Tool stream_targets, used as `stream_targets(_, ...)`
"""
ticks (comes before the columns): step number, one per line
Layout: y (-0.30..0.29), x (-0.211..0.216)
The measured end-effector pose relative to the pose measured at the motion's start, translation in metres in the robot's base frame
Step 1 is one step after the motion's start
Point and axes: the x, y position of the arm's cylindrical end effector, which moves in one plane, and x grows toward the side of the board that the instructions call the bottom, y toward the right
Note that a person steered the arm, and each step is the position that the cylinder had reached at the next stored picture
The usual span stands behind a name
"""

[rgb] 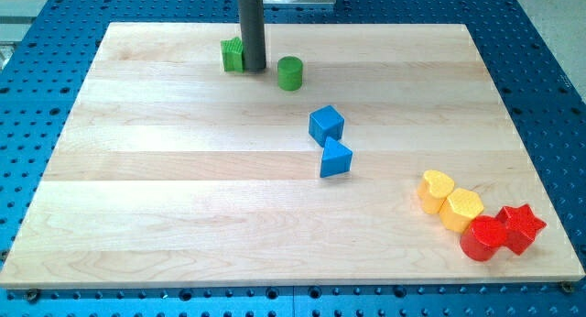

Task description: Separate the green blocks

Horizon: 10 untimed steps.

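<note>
A green cylinder (290,73) stands near the view's top, a little left of centre. A second green block (232,55), angular in shape, lies to its left, partly hidden behind my rod. My tip (255,69) rests on the board between the two green blocks, touching or nearly touching the right side of the angular one, with a small gap to the cylinder.
A blue cube (326,125) and a blue wedge-like block (335,158) sit near the centre. At the view's bottom right lie a yellow heart (436,189), a yellow hexagon (461,208), a red cylinder (483,239) and a red star (521,227). The wooden board (165,189) lies on a blue perforated table.
</note>
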Motion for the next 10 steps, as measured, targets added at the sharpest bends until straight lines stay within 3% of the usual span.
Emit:
stream_targets(1,0.048,0.001)
stream_targets(2,0.05,0.039)
stream_targets(4,-0.001,0.042)
stream_targets(6,0.066,0.054)
stream_targets(7,0.073,0.046)
stream_targets(8,0.074,-0.016)
stream_targets(9,0.034,-0.07)
stream_targets(10,-0.05,-0.069)
